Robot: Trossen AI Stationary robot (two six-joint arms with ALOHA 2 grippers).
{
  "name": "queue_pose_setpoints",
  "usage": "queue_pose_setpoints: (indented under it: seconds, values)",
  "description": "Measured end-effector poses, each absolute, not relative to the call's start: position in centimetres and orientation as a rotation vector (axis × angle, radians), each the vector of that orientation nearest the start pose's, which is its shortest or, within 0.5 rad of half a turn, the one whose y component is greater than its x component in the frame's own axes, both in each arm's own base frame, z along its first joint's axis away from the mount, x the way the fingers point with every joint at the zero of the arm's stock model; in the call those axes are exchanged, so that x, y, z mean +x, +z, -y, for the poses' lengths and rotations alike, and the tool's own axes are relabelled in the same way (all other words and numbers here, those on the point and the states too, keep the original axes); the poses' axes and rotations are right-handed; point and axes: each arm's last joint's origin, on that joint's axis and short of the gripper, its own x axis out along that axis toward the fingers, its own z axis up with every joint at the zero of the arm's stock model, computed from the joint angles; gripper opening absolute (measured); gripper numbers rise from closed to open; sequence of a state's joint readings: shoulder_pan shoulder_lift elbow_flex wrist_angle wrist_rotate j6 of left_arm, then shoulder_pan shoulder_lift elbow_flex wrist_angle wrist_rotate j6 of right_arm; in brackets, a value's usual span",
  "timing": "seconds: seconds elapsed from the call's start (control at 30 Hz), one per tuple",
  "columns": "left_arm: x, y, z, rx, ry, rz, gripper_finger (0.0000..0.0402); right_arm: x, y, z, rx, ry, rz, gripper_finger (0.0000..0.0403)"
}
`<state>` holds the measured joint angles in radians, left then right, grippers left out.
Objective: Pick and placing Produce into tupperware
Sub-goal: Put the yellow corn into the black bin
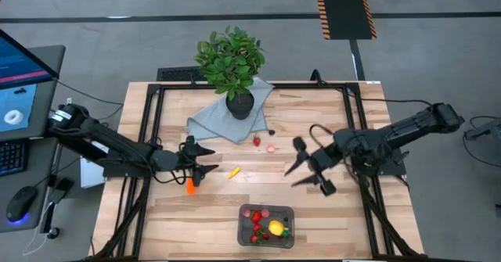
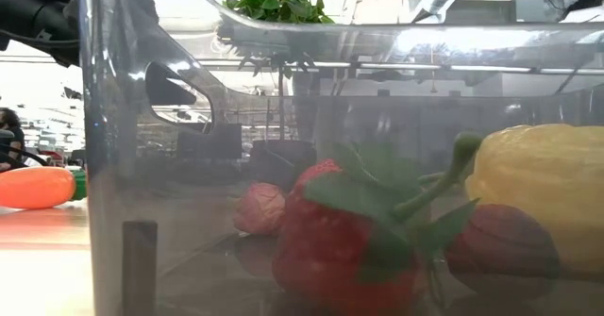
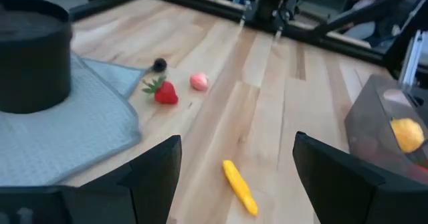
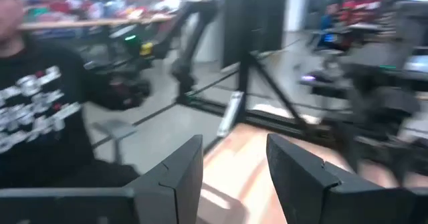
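My left gripper (image 1: pixel 211 159) (image 3: pixel 236 144) hangs open over the table's left middle, holding nothing. The yellow banana (image 1: pixel 233 172) (image 3: pixel 239 186) lies on the wood just ahead of its fingers. The orange carrot (image 1: pixel 189 185) (image 2: pixel 36 187) lies beside it toward the near edge. Farther off lie a strawberry (image 1: pixel 257 141) (image 3: pixel 166 92), a pink berry (image 1: pixel 271 147) (image 3: pixel 198 81) and a dark berry (image 1: pixel 272 131) (image 3: pixel 159 65). The tupperware (image 1: pixel 266 224) (image 3: pixel 374 127) stands near the near edge, holding strawberries (image 2: pixel 349 236), a lemon (image 2: pixel 543 198) and berries. My right gripper (image 1: pixel 295 163) (image 4: pixel 234 154) is open and empty, right of centre.
A leafy plant in a black pot (image 1: pixel 235 66) (image 3: pixel 33 57) stands on a blue-grey cloth (image 1: pixel 219 121) (image 3: pixel 73 130) at the far middle. A black frame (image 1: pixel 153 129) runs along the table's edges. A person in a dark printed shirt (image 4: pixel 40 117) shows beyond the table.
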<state>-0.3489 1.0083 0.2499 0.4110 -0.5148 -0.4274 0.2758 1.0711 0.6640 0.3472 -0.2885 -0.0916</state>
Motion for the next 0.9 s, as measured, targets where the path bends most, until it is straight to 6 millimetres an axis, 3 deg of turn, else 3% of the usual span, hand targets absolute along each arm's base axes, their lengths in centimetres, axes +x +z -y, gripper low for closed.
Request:
queue_pose_setpoints:
  seconds: [0.17, 0.33, 0.53, 0.9]
  values:
    - [19.1, 16.9, 5.4, -0.264, 0.234, -0.307, 0.0274, 19.9, 25.8, -4.4, -0.04, 0.461, 0.052, 0.0188]
    - [20.2, 16.6, 5.8, -0.236, 0.248, -0.346, 0.0274, 17.0, 22.8, -3.5, 0.024, 0.437, 0.111, 0.0185]
    - [21.5, 15.8, 6.1, -0.2, 0.289, -0.388, 0.0274, 15.3, 19.6, -3.3, 0.077, 0.339, 0.062, 0.0187]
    - [24.9, 14.0, 6.6, -0.123, 0.332, -0.487, 0.0274, 13.9, 17.1, -3.6, 0.091, 0.378, 0.081, 0.0185]
